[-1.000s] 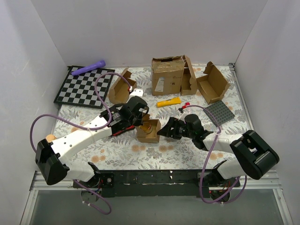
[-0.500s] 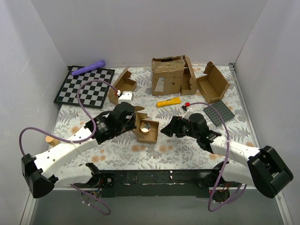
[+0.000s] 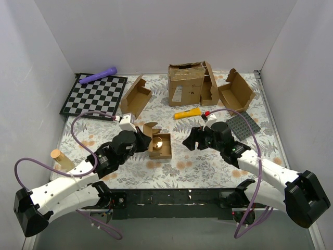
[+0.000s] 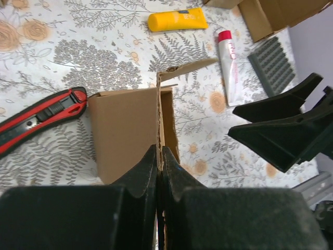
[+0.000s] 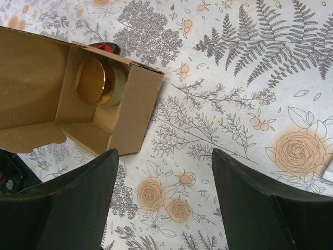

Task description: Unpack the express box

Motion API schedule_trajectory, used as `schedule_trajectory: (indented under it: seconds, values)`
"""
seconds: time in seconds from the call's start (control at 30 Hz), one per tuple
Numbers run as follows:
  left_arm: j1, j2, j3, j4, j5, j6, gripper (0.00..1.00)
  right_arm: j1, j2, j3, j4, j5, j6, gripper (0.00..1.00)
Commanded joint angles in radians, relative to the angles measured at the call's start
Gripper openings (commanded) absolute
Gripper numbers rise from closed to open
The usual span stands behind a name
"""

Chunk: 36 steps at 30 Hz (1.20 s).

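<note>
The left fingers (image 4: pixel 138 177) are closed thin on an upright cardboard edge of the express box (image 4: pixel 125 133), which is set at the middle of the bench (image 3: pixel 182 169); the right fingers (image 5: pixel 78 192) are spread wide just beside it. If that edge is pulled, the light box may be dragged or tipped and the gold tin (image 5: pixel 93 80) rolled out

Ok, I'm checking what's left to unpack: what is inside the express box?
One round gold container sits against one wall of the express box. The rest of the visible floor is bare; whatever lies under the container is covered.
</note>
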Motion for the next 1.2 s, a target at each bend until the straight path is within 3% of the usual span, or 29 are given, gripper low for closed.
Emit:
schedule_trajectory:
  seconds: [0.0,0.2,0.43,0.57,0.77,0.93,1.17]
  values:
    - [0.008,-0.041,-0.102,0.073,0.012,-0.07,0.02,0.0,-0.018,0.04,-0.029,0.025,-0.063,0.8]
    - [0.016,-0.126,-0.157,0.048,-0.05,-0.129,0.14,0.0,-0.015,0.033,-0.015,0.018,-0.06,0.8]
    - [0.048,-0.153,-0.172,-0.025,-0.092,-0.166,0.17,-0.001,0.006,0.051,0.0,0.004,-0.057,0.8]
    - [0.053,-0.156,-0.162,-0.062,-0.13,-0.175,0.3,0.0,0.043,0.083,0.002,-0.008,-0.039,0.82]
    - [0.054,-0.205,-0.174,-0.111,-0.175,-0.21,0.34,0.009,0.094,0.128,0.017,-0.022,-0.03,0.84]
    - [0.054,-0.233,-0.198,-0.139,-0.179,-0.245,0.39,0.048,0.17,0.191,0.017,-0.019,-0.043,0.84]
    - [0.054,-0.236,-0.206,-0.154,-0.19,-0.261,0.53,0.095,0.331,0.318,-0.049,0.039,-0.088,0.83]
